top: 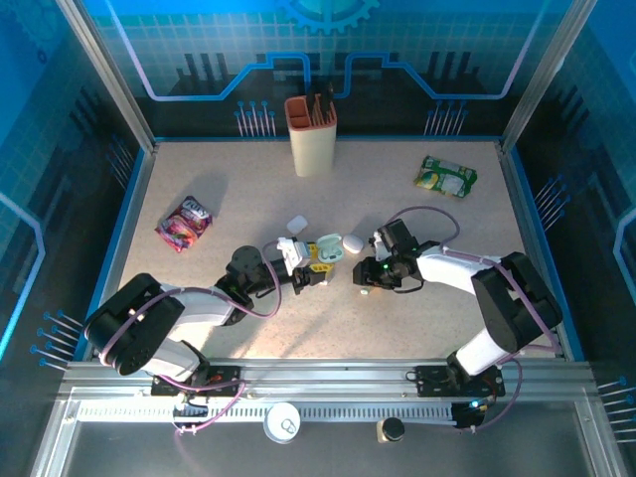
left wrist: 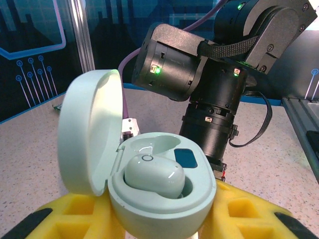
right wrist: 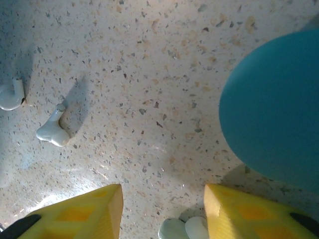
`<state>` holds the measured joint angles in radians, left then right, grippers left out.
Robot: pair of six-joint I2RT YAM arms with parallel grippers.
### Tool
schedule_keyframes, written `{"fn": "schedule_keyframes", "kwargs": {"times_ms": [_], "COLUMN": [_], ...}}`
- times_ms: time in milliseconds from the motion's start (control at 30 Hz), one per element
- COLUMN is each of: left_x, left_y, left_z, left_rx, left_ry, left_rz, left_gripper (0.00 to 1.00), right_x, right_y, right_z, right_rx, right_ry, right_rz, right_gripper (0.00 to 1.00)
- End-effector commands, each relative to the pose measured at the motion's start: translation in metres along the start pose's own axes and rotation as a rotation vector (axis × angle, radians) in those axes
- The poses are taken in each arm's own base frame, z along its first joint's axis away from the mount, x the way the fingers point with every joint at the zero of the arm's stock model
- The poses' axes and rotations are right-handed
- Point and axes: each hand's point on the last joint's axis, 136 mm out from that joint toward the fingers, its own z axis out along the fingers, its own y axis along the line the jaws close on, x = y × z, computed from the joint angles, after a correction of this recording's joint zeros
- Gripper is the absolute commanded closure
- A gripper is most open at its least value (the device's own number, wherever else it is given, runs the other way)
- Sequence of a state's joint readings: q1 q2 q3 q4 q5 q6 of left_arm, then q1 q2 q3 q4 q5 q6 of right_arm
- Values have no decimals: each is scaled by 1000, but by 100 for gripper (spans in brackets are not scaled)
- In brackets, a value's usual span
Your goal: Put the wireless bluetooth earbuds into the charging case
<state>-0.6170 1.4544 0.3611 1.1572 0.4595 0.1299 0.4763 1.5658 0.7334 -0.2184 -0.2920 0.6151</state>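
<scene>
- The open charging case [left wrist: 89, 144] is pinched between the jaws of the left gripper [left wrist: 162, 224]; one pale earbud [left wrist: 153, 175] is seated inside.
- The jaws of the right gripper [right wrist: 163, 214] are spread over the tabletop [right wrist: 149, 59].
- Beyond them, two white earbuds [right wrist: 52, 132] are seen lying loose.

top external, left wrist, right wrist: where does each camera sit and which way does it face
top external: above and behind the arms, looking down on the table; both arms, left gripper and right gripper show.
left wrist: on that wrist, looks along its yellow fingers at the open charging case, one earbud seated; right arm behind.
right wrist: on that wrist, looks down at the table and a loose earbud; its yellow fingers at the bottom.
shared: top external and left wrist both show the charging case.
</scene>
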Motion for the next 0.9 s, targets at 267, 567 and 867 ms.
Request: {"fn": "schedule_keyframes", "kwargs": {"times_ms": [267, 567, 867], "left_x": [-12, -12, -8], "left_y": [0, 5, 29], "left_z": [0, -2, -21], "left_rx": [10, -16, -103], "left_ry": [-25, -28, -58], "left_rz": [9, -5, -66], "left_gripper": [65, 65, 65], "right_x": [27, 25, 13], "right_y": [-10, -1, -5], "right_z": [-2, -11, -38], "right_rx": [2, 12, 250], "right_ry": [51, 28, -56], "right_rz": [-4, -41, -152], "right_gripper": [56, 56, 47]}}
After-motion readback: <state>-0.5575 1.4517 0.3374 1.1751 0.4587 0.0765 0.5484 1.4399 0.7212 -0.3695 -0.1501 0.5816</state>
